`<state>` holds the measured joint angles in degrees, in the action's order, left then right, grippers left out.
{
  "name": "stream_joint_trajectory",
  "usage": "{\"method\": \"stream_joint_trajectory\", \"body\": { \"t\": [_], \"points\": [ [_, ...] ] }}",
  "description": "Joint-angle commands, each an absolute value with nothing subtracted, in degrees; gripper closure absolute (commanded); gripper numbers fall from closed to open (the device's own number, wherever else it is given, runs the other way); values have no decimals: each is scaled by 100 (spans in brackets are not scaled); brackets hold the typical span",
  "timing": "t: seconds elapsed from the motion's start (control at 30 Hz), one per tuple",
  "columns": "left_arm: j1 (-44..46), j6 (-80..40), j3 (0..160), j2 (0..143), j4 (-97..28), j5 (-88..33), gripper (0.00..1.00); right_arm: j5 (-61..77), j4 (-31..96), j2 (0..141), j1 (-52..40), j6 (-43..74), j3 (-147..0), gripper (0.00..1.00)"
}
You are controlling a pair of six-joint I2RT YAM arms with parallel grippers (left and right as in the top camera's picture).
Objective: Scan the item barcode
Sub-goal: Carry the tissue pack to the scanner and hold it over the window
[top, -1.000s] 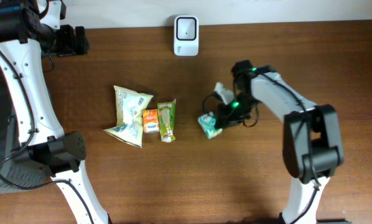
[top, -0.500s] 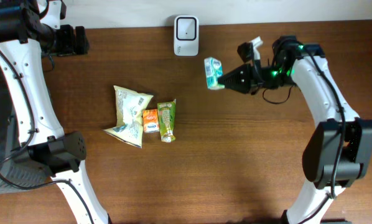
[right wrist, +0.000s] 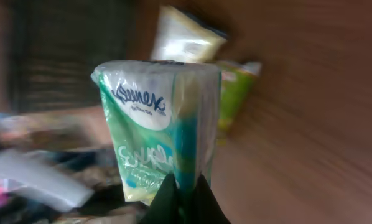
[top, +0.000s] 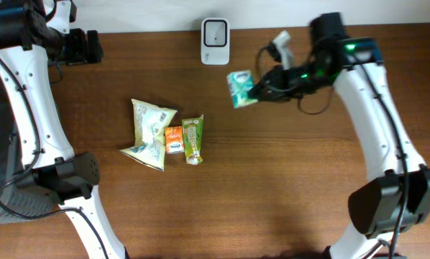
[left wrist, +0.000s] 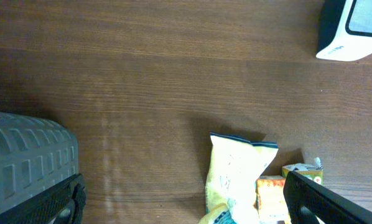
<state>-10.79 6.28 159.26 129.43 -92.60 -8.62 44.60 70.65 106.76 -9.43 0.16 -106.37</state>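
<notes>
While right fingers [right wrist: 163, 208] clamp the tissue pack [top: 239, 88], seemingly aloft, left fingers [left wrist: 326, 202] gape.

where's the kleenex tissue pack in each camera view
Overhead: tissue pack upper centre, just below and right of the scanner, held in the right gripper.
Left wrist: not in it.
Right wrist: fills the centre, pinched at its lower edge.
Shared landmark: the pale snack bag, at the lower right in left wrist and blurred at the top in right wrist.
</notes>
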Motion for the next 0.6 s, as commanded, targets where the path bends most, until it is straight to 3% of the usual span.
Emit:
{"method": "stream_joint_trajectory", "body": {
  "t": [0.0,0.1,0.2,0.4,0.57],
  "points": [
    [-1066,698,15968,12910,-9268,-923,1,1059,6729,10724,-1590,786,-11485,96],
    [-1066,698,15968,12910,-9268,-923,1,-1216,6045,11207,-2209,99,-12162,96],
    [-1066,698,15968,12910,-9268,-923,1,-2943,4388,12009,-2639,-1033,-12156,96],
    [-1066,698,15968,12910,-9268,-923,1,-3223,1601,13522,-2738,-3590,-12154,96],
    [-1066,698,15968,12910,-9268,-923,1,-3218,888,14051,-2727,-3854,-12151,96]
  ]
}}
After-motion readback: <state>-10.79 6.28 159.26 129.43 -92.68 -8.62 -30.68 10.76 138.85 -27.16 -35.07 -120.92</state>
